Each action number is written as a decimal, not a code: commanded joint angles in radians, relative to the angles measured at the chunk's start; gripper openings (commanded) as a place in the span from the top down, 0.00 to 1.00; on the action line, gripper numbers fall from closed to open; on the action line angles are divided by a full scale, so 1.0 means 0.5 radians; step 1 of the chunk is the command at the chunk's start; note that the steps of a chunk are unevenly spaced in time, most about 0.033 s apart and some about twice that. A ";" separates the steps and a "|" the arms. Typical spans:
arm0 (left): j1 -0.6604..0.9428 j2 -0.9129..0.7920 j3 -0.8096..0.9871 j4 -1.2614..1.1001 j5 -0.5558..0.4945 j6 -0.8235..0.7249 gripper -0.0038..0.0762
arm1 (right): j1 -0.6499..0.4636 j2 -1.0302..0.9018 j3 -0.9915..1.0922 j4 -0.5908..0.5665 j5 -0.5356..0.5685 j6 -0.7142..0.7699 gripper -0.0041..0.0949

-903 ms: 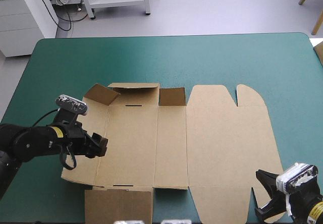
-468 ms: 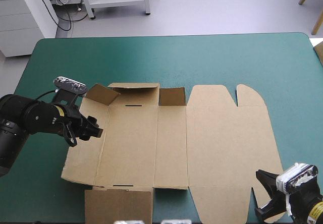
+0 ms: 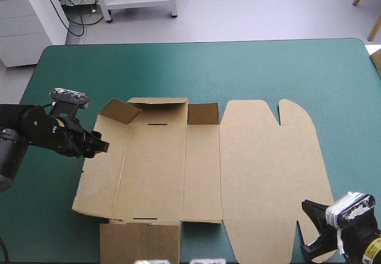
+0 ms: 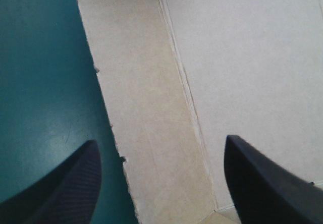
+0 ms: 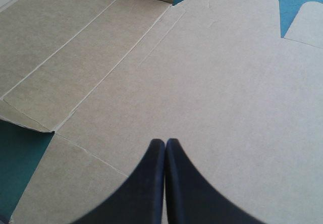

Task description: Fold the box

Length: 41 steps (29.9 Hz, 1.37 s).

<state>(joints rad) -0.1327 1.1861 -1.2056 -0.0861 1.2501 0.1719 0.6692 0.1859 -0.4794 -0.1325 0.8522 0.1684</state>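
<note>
the right gripper point(image 3: 317, 231) sits lowest and nearest, at the table's point(image 3: 238, 68) near right corner. little of its arm shows above the near edge, and it points toward the far left, across the box point(image 3: 262, 163). its black fingers point(image 5: 151, 183) are pressed together into one pointed arch with nothing between them, tips over the box's wide right-hand panel.

the box is a brown sheet lying almost wholly flat in the middle of the table. its near flaps point(image 3: 140, 243) lie spread and reach close to the near edge.

farther in, the left arm comes low from the table's left edge and reaches to the right, with the left gripper point(image 3: 98, 147) at the box's left edge. the jaws are spread wide and hold nothing. one finger point(image 4: 70, 183) hangs over the teal-green cover point(image 4: 40, 82) and the other over the board, with the box's narrow left strip point(image 4: 146, 133) and its raw edge between them. they do not touch the board.

at the far edge of the box's left half, three small flaps point(image 3: 158, 103) stand raised. the two rounded tabs point(image 3: 294, 112) on the right half lie flat.
</note>
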 commanded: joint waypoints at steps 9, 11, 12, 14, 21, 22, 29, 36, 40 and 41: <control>0.753 0.169 -0.036 -0.486 0.056 0.473 0.34 | -0.011 0.023 -0.047 -0.022 -0.139 -0.002 0.98; 0.839 0.208 -0.036 -0.495 0.056 0.481 0.34 | -0.011 0.023 -0.047 -0.022 -0.139 -0.002 0.98; 0.865 0.219 -0.036 -0.499 0.056 0.481 0.34 | -0.011 0.023 -0.047 -0.022 -0.139 -0.002 0.98; 0.914 0.245 -0.036 -0.514 0.056 0.481 0.34 | -0.011 0.023 -0.047 -0.022 -0.139 -0.002 0.98; 0.955 0.275 0.135 -0.661 0.056 0.561 0.34 | -0.011 0.023 -0.047 -0.022 -0.139 -0.002 0.98; 0.955 0.280 0.195 -0.666 0.056 0.579 0.34 | -0.011 0.023 -0.047 -0.022 -0.139 -0.002 0.98; 0.955 0.280 0.487 -0.667 0.060 0.630 0.34 | -0.011 0.023 -0.047 -0.022 -0.139 -0.002 0.98; 0.955 0.280 0.579 -0.908 0.063 0.692 0.34 | -0.011 0.023 -0.039 -0.022 -0.153 -0.002 0.98; 0.955 0.280 0.630 -0.969 0.063 0.702 0.35 | -0.011 0.023 -0.039 -0.022 -0.161 -0.002 0.98; 0.955 0.280 0.648 -0.969 0.063 0.702 0.37 | -0.011 0.023 -0.039 -0.022 -0.161 -0.002 0.98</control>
<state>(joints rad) 0.3439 1.3517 -0.8784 -0.5155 1.2130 0.5190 0.6692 0.1859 -0.4771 -0.1325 0.8448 0.1684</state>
